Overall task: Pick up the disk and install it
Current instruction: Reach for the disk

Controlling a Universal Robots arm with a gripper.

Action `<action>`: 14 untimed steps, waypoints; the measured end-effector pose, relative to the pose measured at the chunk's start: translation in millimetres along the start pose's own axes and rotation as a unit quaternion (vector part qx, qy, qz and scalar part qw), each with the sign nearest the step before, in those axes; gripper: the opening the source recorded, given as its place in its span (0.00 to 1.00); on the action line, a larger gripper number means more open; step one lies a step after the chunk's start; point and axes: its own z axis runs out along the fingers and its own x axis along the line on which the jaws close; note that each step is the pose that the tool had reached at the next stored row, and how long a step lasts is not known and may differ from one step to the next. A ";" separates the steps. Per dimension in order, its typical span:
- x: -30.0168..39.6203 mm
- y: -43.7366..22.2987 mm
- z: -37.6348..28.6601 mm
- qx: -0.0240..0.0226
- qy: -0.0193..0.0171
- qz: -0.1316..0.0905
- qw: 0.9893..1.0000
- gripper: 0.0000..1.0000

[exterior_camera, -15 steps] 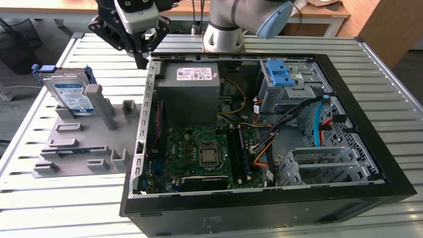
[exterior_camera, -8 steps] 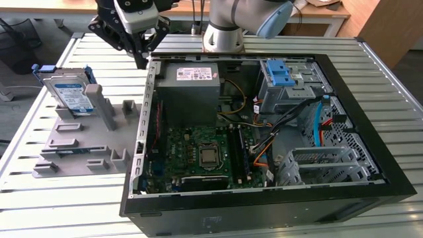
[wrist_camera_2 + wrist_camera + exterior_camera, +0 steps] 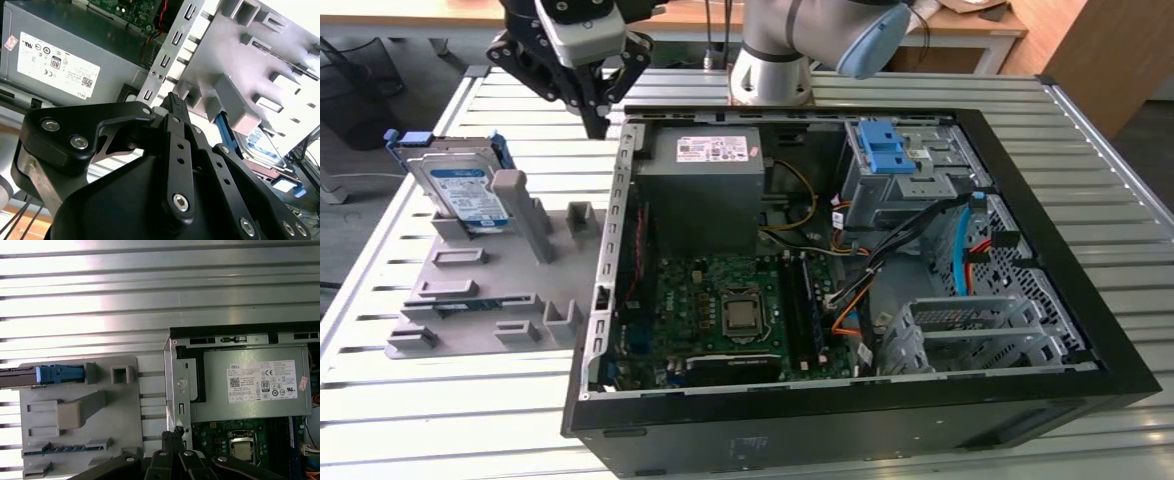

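Disk [image 3: 464, 190] stands on edge in a slot of the grey fixture [image 3: 480, 300] at the exterior view's left, probably so its blue bracket is offered for a grasp. The gripper [image 3: 596, 122] hangs between the fixture and the open computer case [image 3: 854, 410], fingers pressed together on nothing, apart from the disk. The case holds 1 power supply [image 3: 707, 200], a motherboard [image 3: 720, 310] and a drive cage [image 3: 921, 190].

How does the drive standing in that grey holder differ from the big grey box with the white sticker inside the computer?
The disk stands on edge in the grey holder, outside the computer case; the power supply sits inside it. The disk is thin and blue-framed; the power supply is boxy and much bulkier. Both are metal-grey with printed labels.
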 end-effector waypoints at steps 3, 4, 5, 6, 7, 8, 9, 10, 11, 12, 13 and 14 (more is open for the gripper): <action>3.0 3.1 0.2 0.000 0.000 0.000 1.000 0.11; 3.8 3.9 0.3 0.000 0.000 0.000 1.000 0.11; 4.6 4.4 0.4 0.000 0.000 0.000 1.000 0.11; 5.3 4.8 0.6 0.000 0.000 0.000 1.000 0.11; 6.1 5.1 0.6 0.000 0.001 0.000 1.000 0.11; 6.9 5.3 0.7 0.000 0.001 0.000 1.000 0.11; 8.1 5.4 0.9 0.000 0.001 0.000 1.000 0.11; 9.3 5.6 0.9 0.000 0.001 0.000 1.000 0.11; 10.5 5.7 1.1 0.000 0.001 0.000 1.000 0.11; 11.6 5.9 1.2 0.000 0.001 0.000 1.000 0.11; 12.6 6.0 1.4 0.000 0.001 0.000 1.000 0.11; 13.4 6.1 1.4 0.000 0.001 0.000 1.000 0.11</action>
